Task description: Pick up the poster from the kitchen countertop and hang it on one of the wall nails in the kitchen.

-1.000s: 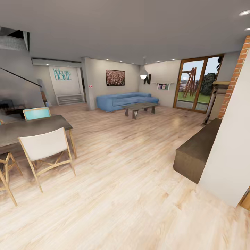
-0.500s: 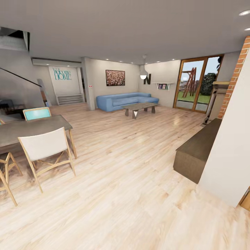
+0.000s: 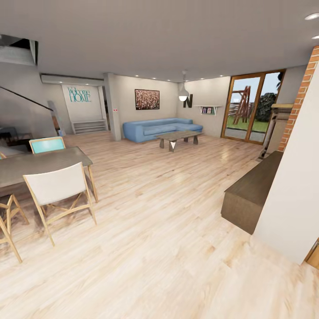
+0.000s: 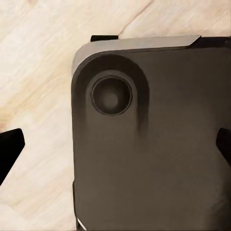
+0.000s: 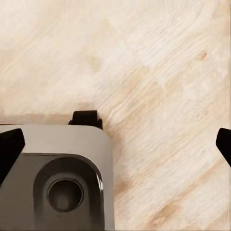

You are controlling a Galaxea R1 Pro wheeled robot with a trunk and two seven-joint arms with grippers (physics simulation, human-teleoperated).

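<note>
**A:** You are looking across a wide light wood floor (image 3: 168,248). Take the dining table (image 3: 40,164) as your mark. Beyond it the blue sofa (image 3: 159,127) is sitting against the far wall, with the coffee table (image 3: 179,138) just in front of the sofa and the reddish picture (image 3: 147,99) above it. Across the floor from the table, a dark bench (image 3: 252,190) is lying along a pale wall that ends in a brick edge (image 3: 301,97).

**B:** And the poster, the countertop, the nails?

**A:** None of them is in front of you. This is the living and dining area, so you are not facing the kitchen yet. I cannot tell which way the poster lies from either arm, or which arm is nearer to it. My judgement is that you need to turn the base and find the countertop first.

**B:** The grippers?

**A:** Both are pointing down. The left gripper (image 4: 115,144) is hanging over the dark robot base (image 4: 154,144), its fingertips (image 4: 9,149) spread wide and holding nothing. The right gripper (image 5: 115,144) is hanging over the floor by the base corner, also spread wide and empty.
</note>
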